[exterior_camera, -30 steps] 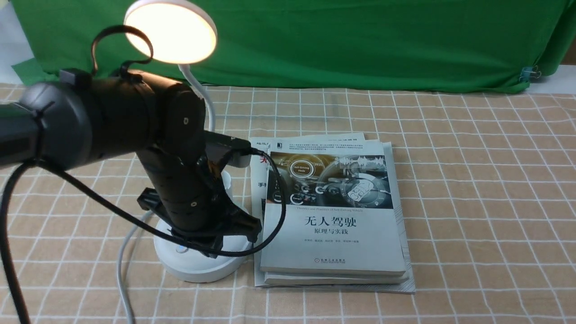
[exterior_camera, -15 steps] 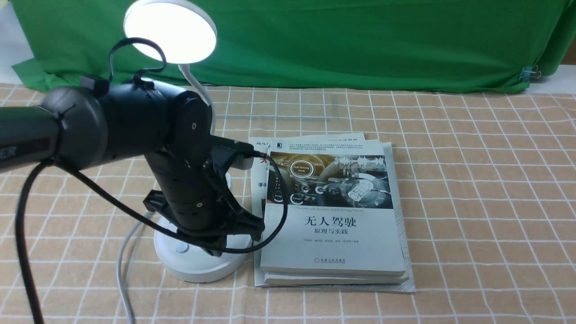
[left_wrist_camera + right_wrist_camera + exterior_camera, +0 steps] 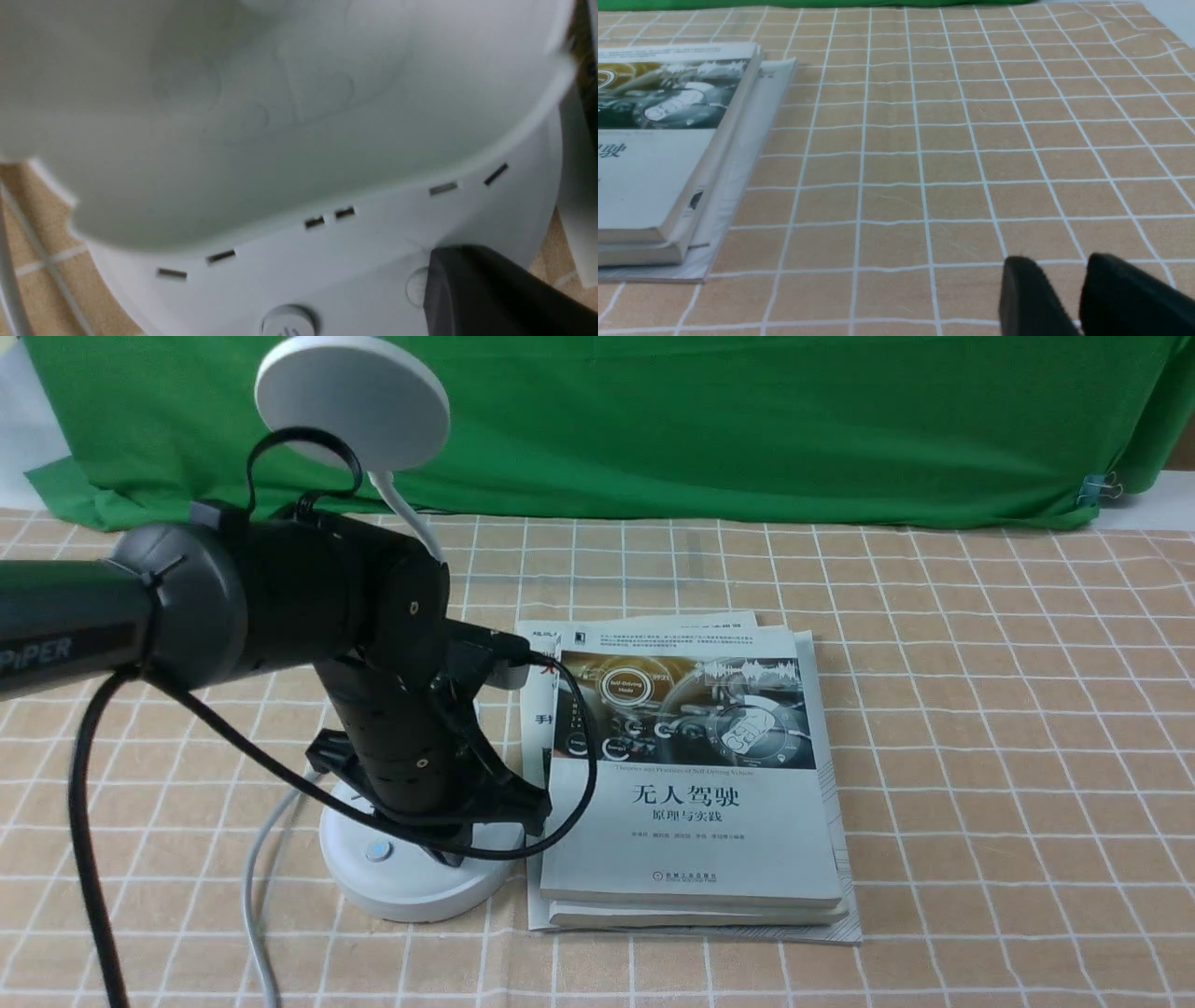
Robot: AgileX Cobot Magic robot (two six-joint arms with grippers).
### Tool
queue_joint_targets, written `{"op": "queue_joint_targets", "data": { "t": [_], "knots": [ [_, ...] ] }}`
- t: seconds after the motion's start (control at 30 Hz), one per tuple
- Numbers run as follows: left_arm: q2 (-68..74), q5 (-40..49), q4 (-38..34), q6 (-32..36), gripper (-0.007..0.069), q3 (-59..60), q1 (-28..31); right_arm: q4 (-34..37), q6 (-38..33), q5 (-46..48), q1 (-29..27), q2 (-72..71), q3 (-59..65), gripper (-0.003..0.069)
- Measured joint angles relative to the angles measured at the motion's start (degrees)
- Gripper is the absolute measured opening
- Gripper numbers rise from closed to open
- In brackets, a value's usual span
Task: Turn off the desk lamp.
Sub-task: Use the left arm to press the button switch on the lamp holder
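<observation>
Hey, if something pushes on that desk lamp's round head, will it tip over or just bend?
The desk lamp would likely bend rather than tip: its neck is thin and curved. Its wide, flat base should keep it steady, though the head sits high and off-centre.

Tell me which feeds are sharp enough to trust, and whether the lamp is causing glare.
Front view: sharp, evenly lit; the desk lamp head is dark, so no glare. Left wrist view: too close and blurred; the lamp's base fills much of it. Right wrist view: crisp on the books; the right hand is soft.
</observation>
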Motion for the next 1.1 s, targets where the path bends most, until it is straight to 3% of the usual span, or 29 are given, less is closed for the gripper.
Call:
{"op": "queue_joint_targets", "data": {
  "t": [0.5, 1.1],
  "knots": [
    [-6.4, -0.2, 0.0, -0.8, -0.0004, 0.4, 0.0, 0.0, 0.0, 0.0, 0.0, 0.0, 0.0, 0.0243],
    [-1.1, 0.0, 0.7, -0.8, -0.0004, 0.1, 0.0, 0.0, 0.0, 0.0, 0.0, 0.0, 0.0, 0.0243]
  ]
}}
